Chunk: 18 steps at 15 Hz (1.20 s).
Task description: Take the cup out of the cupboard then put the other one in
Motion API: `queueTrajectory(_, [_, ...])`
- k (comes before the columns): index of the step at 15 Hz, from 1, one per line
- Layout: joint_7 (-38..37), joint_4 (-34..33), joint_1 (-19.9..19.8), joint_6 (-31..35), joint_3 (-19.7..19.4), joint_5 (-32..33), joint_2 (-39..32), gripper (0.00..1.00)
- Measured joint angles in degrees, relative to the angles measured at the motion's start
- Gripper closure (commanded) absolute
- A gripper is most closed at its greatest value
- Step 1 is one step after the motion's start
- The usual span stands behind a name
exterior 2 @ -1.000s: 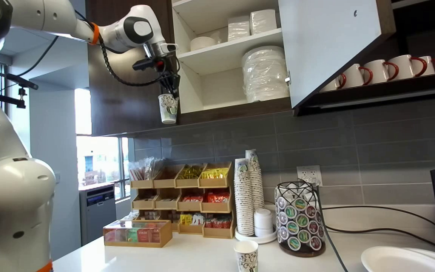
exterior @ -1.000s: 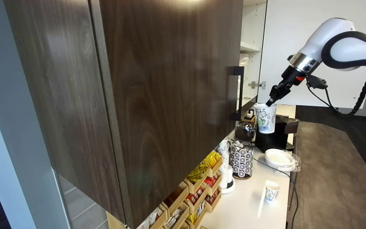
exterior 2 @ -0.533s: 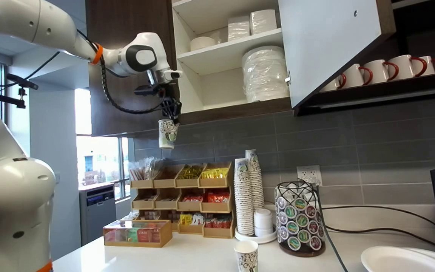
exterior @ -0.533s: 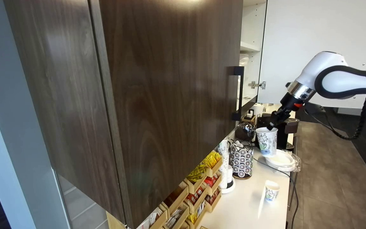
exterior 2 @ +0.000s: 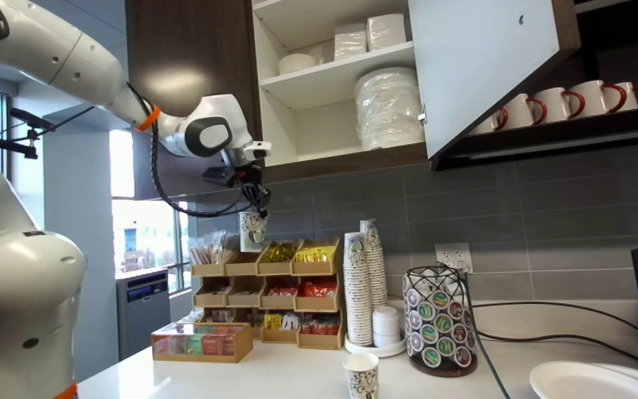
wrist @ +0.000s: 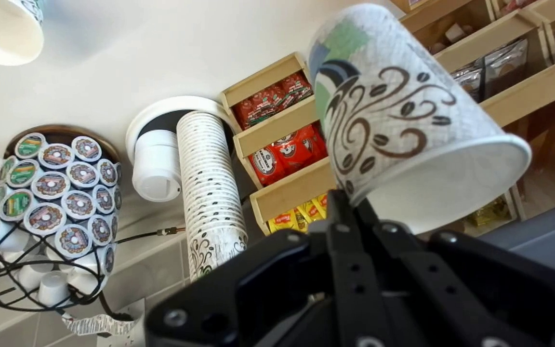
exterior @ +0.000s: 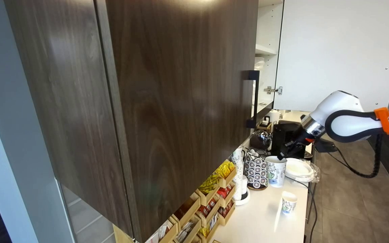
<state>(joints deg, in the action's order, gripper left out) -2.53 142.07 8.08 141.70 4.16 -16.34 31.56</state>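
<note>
My gripper (wrist: 353,200) is shut on the rim of a patterned paper cup (wrist: 393,111), one finger inside the cup and one outside. In an exterior view that held cup (exterior 2: 252,233) hangs upright in the air below the cupboard's underside, in front of the condiment rack. Another paper cup (exterior 2: 363,381) stands upright on the counter; the wrist view catches part of this counter cup (wrist: 5,36) at its top left corner. The cupboard (exterior 2: 324,130) has a white door swung wide, with wrapped plates on its lower shelf; its dark brown door (exterior: 181,101) shows in an exterior view.
On the counter are a wooden condiment rack (exterior 2: 317,303), tall cup stacks (exterior 2: 358,299), a coffee pod holder (exterior 2: 442,327), a tea box (exterior 2: 202,342) and plates (exterior 2: 571,379). The white cupboard door (exterior 2: 479,61) juts outward. A bar handle (exterior: 256,99) sticks out from the brown door.
My arm has come down steadily, carrying the held cup from beside the cupboard opening to below its underside. The grip on the rim stays the same. The counter cup has not moved.
</note>
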Motion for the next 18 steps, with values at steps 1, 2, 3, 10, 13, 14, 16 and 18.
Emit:
queueTrajectory(1, [0.0, 1.2, 0.3, 1.9, 0.0, -0.2, -0.5, 0.99])
queueTrajectory(2, [0.3, 2.3, 0.5, 4.0, 0.0, -0.2, -1.1, 0.99])
queueTrajectory(3, [0.4, 3.5, 0.7, 6.0, 0.0, -0.2, -1.8, 0.99])
queueTrajectory(10, [0.3, 6.9, 1.5, 11.6, -1.0, -0.8, -7.1, 0.96])
queueTrajectory(13, [0.3, 6.9, 1.6, 11.6, -1.0, -0.9, -7.1, 0.96])
queueTrajectory(14, [0.3, 6.9, 1.6, 11.6, -1.0, -0.9, -7.1, 0.96])
queueTrajectory(16, [0.3, 6.9, 1.6, 11.6, -1.1, -0.9, -7.1, 0.96])
queueTrajectory(18, [0.3, 6.9, 1.6, 11.6, -1.1, -1.0, -7.1, 0.96])
